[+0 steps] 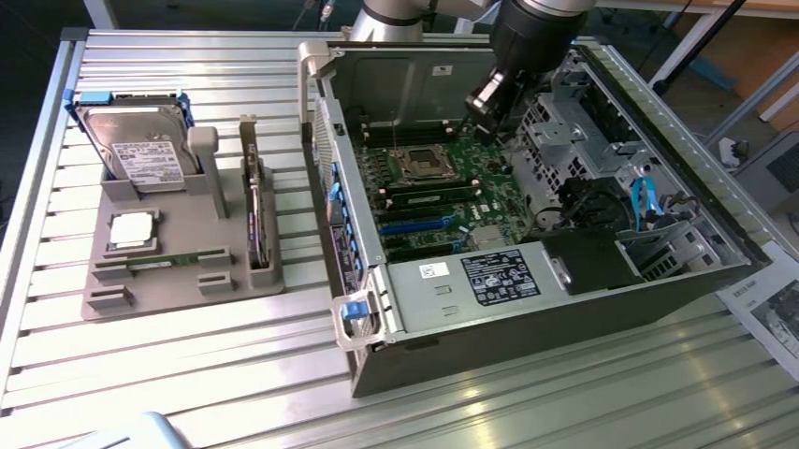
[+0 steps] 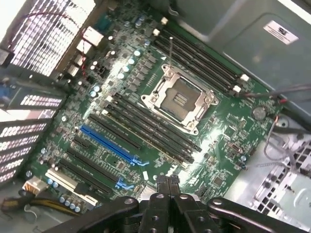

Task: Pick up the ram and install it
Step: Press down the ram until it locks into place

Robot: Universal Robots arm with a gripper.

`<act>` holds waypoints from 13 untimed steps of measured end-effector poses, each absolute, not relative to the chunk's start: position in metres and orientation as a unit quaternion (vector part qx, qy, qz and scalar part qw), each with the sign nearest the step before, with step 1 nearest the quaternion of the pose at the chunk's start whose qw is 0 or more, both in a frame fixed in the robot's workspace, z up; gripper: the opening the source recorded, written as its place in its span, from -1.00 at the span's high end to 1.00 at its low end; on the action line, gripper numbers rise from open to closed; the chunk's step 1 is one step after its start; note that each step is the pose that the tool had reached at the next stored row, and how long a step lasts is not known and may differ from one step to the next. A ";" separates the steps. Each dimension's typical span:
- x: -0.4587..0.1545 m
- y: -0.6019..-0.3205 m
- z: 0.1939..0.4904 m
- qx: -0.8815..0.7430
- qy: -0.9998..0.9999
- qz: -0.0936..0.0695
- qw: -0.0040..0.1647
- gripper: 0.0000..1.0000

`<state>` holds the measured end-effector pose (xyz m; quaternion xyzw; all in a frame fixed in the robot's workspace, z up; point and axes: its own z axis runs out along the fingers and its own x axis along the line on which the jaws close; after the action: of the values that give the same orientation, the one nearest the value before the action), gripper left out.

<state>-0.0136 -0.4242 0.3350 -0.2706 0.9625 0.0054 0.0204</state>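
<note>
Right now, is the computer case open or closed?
Open. The computer case lies with its side panel off, so the motherboard and its slots are exposed from above.

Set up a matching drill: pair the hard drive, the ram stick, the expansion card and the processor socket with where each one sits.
1. silver hard drive in blue rails
2. long green ram stick
3. dark expansion card
4. square metal processor socket

a. on the green motherboard inside the open computer case
b. lying flat at the grey holder's end nearest the camera
c. upright at the holder's far end
d. on edge along the holder's case-facing side

Pairs: 1-c, 2-b, 3-d, 4-a
</note>
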 end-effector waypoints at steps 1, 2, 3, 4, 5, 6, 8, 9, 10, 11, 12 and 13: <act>-0.014 -0.424 0.335 -0.262 0.965 0.005 0.020 0.80; -0.014 -0.424 0.335 -0.251 0.968 0.005 0.020 0.80; -0.014 -0.424 0.335 -0.243 0.970 0.005 0.021 0.80; -0.014 -0.424 0.335 -0.229 0.973 0.005 0.021 0.80; -0.014 -0.424 0.335 -0.213 0.977 0.004 0.021 0.80; -0.014 -0.424 0.335 -0.200 0.980 0.004 0.021 0.80; -0.014 -0.424 0.335 -0.183 0.983 0.004 0.021 0.80; -0.014 -0.424 0.335 -0.173 0.985 0.003 0.021 0.80; -0.014 -0.424 0.335 -0.163 0.986 0.003 0.021 0.80; -0.014 -0.424 0.335 -0.154 0.988 0.003 0.021 0.80; -0.014 -0.424 0.335 -0.145 0.989 0.003 0.021 0.80; -0.014 -0.424 0.335 -0.137 0.990 0.003 0.021 0.80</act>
<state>-0.0136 -0.4242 0.3349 -0.1373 0.9903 0.0026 0.0211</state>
